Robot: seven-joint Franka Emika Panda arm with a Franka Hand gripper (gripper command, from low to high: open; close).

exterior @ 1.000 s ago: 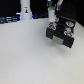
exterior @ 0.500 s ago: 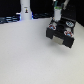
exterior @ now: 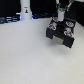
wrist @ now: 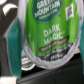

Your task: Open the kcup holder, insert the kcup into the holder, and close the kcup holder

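In the exterior view my gripper [exterior: 60, 22] hangs right above the black kcup holder [exterior: 62, 37], which stands at the exterior view's right. In the wrist view the kcup [wrist: 50, 32] fills the picture. It is a white pod with a green top that reads Green Mountain Dark Magic. It sits between teal fingers [wrist: 16, 37], with the gripper [wrist: 49, 46] shut on it. Another pod [wrist: 25, 62] lies in a dark slot beneath it. The exterior view is too small to tell how far the tray is pulled out.
A white bottle-like object [exterior: 25, 10] with a dark mark stands at the back on the exterior view's left. The white table [exterior: 30, 55] spreads out in front of the holder. A dark backdrop runs along the rear edge.
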